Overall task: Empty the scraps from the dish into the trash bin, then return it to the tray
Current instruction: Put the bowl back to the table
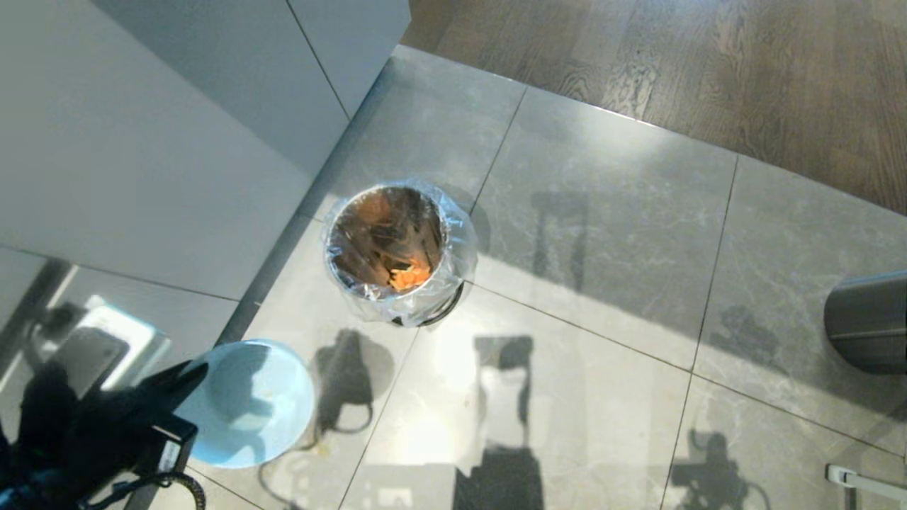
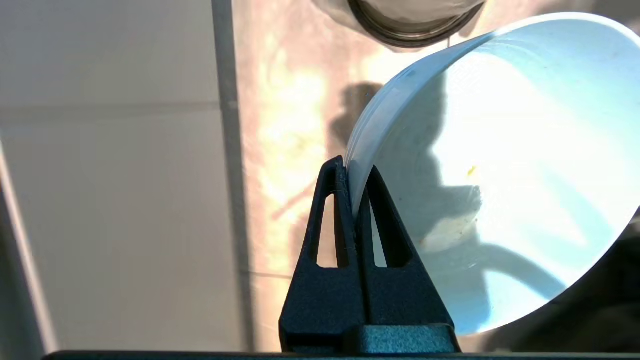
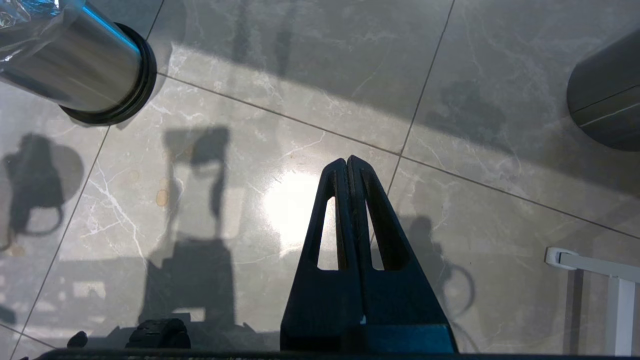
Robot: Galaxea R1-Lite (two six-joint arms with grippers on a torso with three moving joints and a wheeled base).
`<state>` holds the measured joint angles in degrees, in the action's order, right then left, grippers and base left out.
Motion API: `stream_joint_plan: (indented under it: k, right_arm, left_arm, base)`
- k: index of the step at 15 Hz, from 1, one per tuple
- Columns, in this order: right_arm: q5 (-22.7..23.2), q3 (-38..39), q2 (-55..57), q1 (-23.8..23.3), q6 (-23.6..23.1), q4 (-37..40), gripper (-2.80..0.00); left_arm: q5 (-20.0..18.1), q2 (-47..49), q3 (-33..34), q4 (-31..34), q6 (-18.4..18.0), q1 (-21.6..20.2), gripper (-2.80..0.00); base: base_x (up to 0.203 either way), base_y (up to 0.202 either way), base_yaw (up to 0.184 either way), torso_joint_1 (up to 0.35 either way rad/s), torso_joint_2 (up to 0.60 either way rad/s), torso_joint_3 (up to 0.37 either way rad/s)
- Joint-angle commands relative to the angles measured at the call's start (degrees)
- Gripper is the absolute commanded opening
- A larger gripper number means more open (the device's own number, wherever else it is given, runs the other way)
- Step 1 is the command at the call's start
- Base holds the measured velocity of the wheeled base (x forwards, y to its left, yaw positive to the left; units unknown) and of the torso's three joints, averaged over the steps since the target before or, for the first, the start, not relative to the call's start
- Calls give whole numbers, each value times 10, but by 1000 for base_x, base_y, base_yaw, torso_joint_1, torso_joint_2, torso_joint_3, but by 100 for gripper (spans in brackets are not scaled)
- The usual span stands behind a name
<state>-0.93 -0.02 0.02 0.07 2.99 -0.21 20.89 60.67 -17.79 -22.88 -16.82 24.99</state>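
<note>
The dish (image 1: 258, 404) sits low at the near left of the head view, held off the tiled floor (image 1: 602, 234) by its rim. In the left wrist view the left end effector (image 2: 356, 180) is clamped on that rim, one finger outside the wall and one inside. The white inside is nearly bare: only a few small yellowish flecks cling to it, so the emptying looks done.

The scraps (image 1: 409, 278) lie as an orange heap inside the trash bin (image 1: 397, 248), whose crinkled liner folds over the steel rim. The bin stands on the floor just beyond the dish and a little to its right, apart from it.

By my reading, the step in hand is carrying the dish back to the tray, which no view shows. To do it well, I would keep the pinch firm, since a thin rim grip lets the bowl swing. Level the bowl before moving so the remaining flecks stay in, and swing it clear of the white cabinet fronts (image 1: 142, 142) at far left.

The right end effector (image 3: 348, 167) hangs parked over bare floor with its fingers pressed together on nothing. A dark round bin (image 1: 868, 322) stands at the right edge, well apart from the work.
</note>
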Motion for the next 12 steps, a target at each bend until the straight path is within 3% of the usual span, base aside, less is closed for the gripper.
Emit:
stream_joint_plan:
  k: [1, 3, 5, 9, 12]
  right_arm:
    - [0, 0, 0, 0, 0, -1, -280]
    - [0, 0, 0, 0, 0, 0, -280]
    - [0, 0, 0, 0, 0, -1, -280]
    - [0, 0, 0, 0, 0, 0, -280]
    - [0, 0, 0, 0, 0, 0, -280]
  left_arm:
    - [-62, -70, 22, 24, 19, -77, -280]
    - [-138, -119, 51, 38, 26, -144, -280]
    - [-180, -177, 86, 43, 29, -178, -280]
    - [-195, -325, 162, 54, 39, -221, -280]
    - [-197, -437, 174, 133, 62, -249, -280]
  base:
    - [0, 0, 0, 0, 0, 0]
    - [0, 0, 0, 0, 0, 0]
    - [0, 0, 0, 0, 0, 0]
    - [0, 0, 0, 0, 0, 0]
    - [0, 0, 0, 0, 0, 0]
